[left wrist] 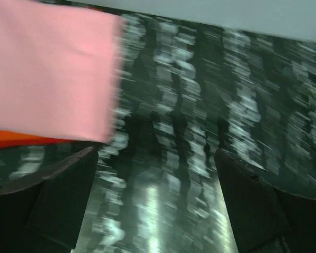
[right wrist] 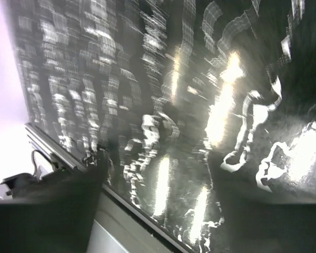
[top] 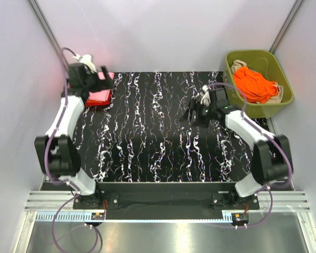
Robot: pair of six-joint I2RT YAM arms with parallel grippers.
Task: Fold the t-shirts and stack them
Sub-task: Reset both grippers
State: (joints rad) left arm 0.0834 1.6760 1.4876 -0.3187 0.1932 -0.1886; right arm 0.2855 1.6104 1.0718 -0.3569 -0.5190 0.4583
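Nearest, the arms' bases (top: pixel 92 199) were seen bolted along the near edge of the table (top: pixel 158 153), well apart from the olive-green bin (top: pixel 286 89). Farther in, the right hand (top: pixel 197 112) was held low over the bare marbled surface, near the bin's left wall. Its fingers (right wrist: pixel 47 211) were spread apart and nothing was gripped between them, though that wrist view was smeared by blur. Beyond that, the left hand (left wrist: pixel 157 211) was found at the table's far edge, across its whole width from the bin. Its fingers (left wrist: pixel 63 195) were likewise parted wide, with only tabletop between them and no cloth held. Just beside that hand, a folded pink t-shirt (left wrist: pixel 47 68) was laid flat upon an orange-red t-shirt (left wrist: pixel 16 138), a strip of which was shown beneath the pink edge. Farthest, inside the bin itself, crumpled orange-red t-shirts (top: pixel 255 84) were heaped, with a beige cloth (top: pixel 237 66) lying beside them.
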